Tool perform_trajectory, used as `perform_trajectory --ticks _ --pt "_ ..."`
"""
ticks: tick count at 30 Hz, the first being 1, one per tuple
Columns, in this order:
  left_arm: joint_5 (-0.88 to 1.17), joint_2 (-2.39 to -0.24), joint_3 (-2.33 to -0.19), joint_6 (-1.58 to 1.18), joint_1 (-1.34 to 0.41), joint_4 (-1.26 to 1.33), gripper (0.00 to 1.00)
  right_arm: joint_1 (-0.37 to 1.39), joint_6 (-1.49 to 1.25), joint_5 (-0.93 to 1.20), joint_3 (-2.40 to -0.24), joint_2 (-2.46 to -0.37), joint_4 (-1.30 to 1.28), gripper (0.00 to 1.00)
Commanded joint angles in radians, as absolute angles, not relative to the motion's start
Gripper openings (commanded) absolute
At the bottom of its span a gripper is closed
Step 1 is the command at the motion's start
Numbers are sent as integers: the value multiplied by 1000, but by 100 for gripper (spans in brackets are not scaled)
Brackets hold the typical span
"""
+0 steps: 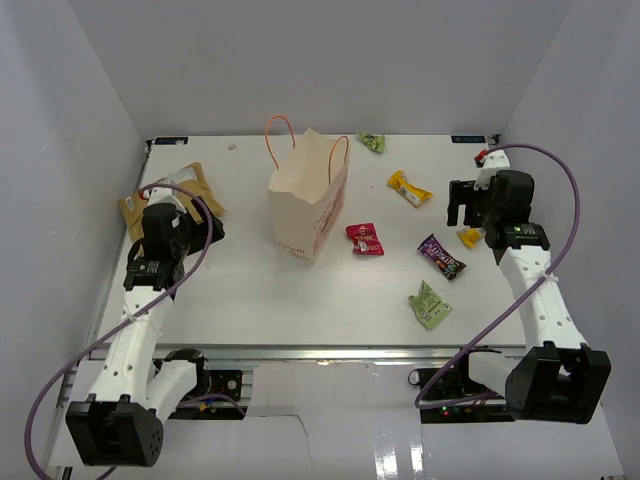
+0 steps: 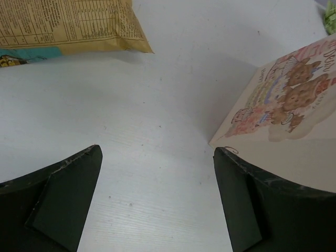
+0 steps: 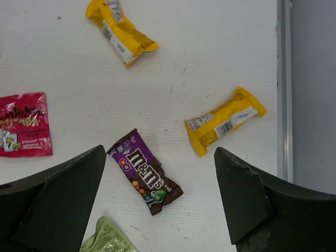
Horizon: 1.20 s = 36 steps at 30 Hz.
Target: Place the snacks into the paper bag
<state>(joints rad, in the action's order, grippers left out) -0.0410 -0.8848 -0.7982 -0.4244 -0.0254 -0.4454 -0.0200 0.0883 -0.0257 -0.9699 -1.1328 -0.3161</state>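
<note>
The cream paper bag (image 1: 308, 196) stands upright mid-table with orange handles; its printed front shows in the left wrist view (image 2: 283, 105). The tan-gold chip bag (image 1: 172, 198) lies at the left, partly under my left gripper (image 1: 212, 228), which is open and empty; the chip bag also shows in the left wrist view (image 2: 68, 23). My right gripper (image 1: 460, 207) is open and empty above a dark purple packet (image 3: 145, 178), which also shows in the top view (image 1: 441, 256). Nearby lie two yellow packets (image 3: 224, 121) (image 3: 120, 30), a red packet (image 1: 365, 239) and green packets (image 1: 429, 305) (image 1: 373, 142).
White walls enclose the table on three sides. A metal rail (image 3: 284, 89) runs along the table's right edge. A small red part sits on my right arm by the wrist. The arm bases and cables sit at the near edge.
</note>
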Motion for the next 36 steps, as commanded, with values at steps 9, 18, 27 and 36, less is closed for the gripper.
perform_trajectory --ticks 9,18,27,36 --pt "-184 -1342 -1109 -91 -21 -413 97 -5 737 621 -1023 -1180 -581 90" --pt "-127 -1716 -1313 142 -21 -279 88 -5 713 683 -1012 -1244 -532 90" --pt "-290 -1931 -1413 224 -44 -212 84 -6 693 667 -985 -1250 -534 90" --pt "-359 -1962 -1336 213 -44 -163 42 -8 680 667 -1009 -1256 -538 90"
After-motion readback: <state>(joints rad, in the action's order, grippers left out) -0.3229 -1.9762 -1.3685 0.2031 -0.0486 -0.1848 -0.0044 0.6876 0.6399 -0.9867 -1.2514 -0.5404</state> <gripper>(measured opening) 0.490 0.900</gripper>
